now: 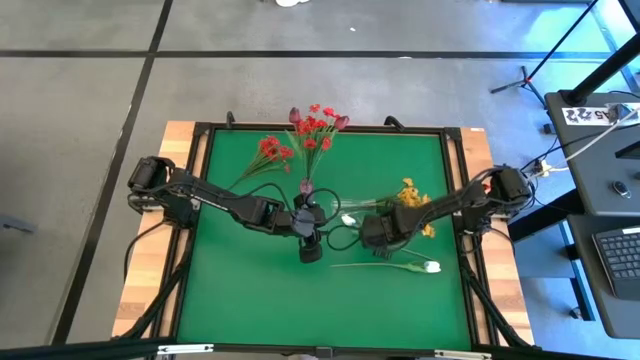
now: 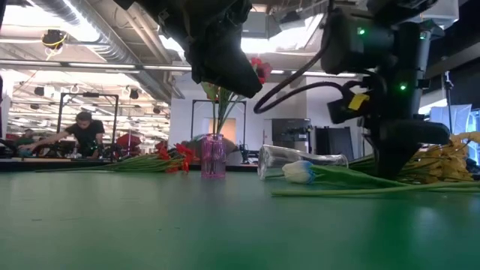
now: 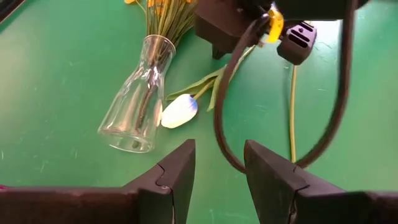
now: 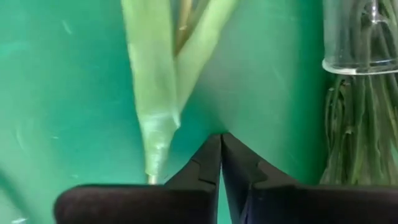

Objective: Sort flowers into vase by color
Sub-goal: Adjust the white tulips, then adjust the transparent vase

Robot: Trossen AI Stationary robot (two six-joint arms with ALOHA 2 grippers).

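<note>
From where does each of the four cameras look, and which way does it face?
High view: above, straight down; both arms, green table mat.
Low view: table height, level; pink glass vase, arms overhead.
Left wrist view: left gripper open, facing the fallen clear glass vase.
Right wrist view: right gripper shut beside a green stem.
Both wrist views share the clear vase.

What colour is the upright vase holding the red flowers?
Pink, translucent: the upright vase shows best in the low view, beside the red flowers lying on the table.
</note>
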